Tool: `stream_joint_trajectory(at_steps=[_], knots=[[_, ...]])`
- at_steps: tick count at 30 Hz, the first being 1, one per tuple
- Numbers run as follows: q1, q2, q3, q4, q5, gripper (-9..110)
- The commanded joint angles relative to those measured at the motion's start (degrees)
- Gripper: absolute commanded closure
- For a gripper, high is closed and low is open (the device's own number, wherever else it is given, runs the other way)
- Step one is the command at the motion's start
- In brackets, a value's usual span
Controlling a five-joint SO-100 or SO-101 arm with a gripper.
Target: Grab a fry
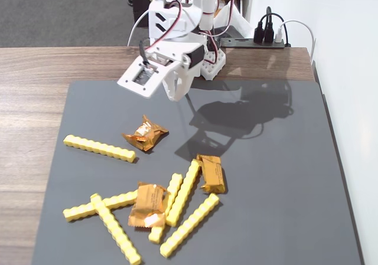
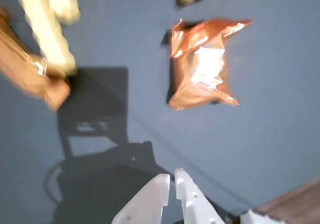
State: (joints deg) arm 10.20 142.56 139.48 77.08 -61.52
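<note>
Six yellow fries (image 1: pixel 98 147) and three orange foil snack packets (image 1: pixel 145 133) lie on the table's grey mat (image 1: pixel 277 176); upper centre, the hand (image 2: pixel 171 180) is pressed together, empty.

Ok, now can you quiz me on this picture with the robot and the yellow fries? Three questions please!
1. Count: how many orange packets lie on the gray mat?
2. True or false: the gripper is holding a fry.
3. Pick one: in the fixed view, one fry lies all alone, touching nothing else. Where is it?
A. Near the left edge of the mat
B. Between the gripper's fingers
C. Off the mat, on the wooden table

Key:
1. Three.
2. False. Its fingers are nearly together with nothing between them, and it hangs above the mat.
3. A.
</note>
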Motion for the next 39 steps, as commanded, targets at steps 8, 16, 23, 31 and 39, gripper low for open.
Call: stream_joint_trajectory(at_steps=[8,16,23,31,39], knots=[[10.0,-12.9,-17.8,3.7,6.9,101],[16.6,-21.6,-27.2,5.6,16.7,101],[21.3,-30.4,-34.5,4.5,27.6,101],[21.1,-43.1,-41.9,2.7,38.0,101],[18.2,-52.0,-49.0,2.0,44.0,88]])
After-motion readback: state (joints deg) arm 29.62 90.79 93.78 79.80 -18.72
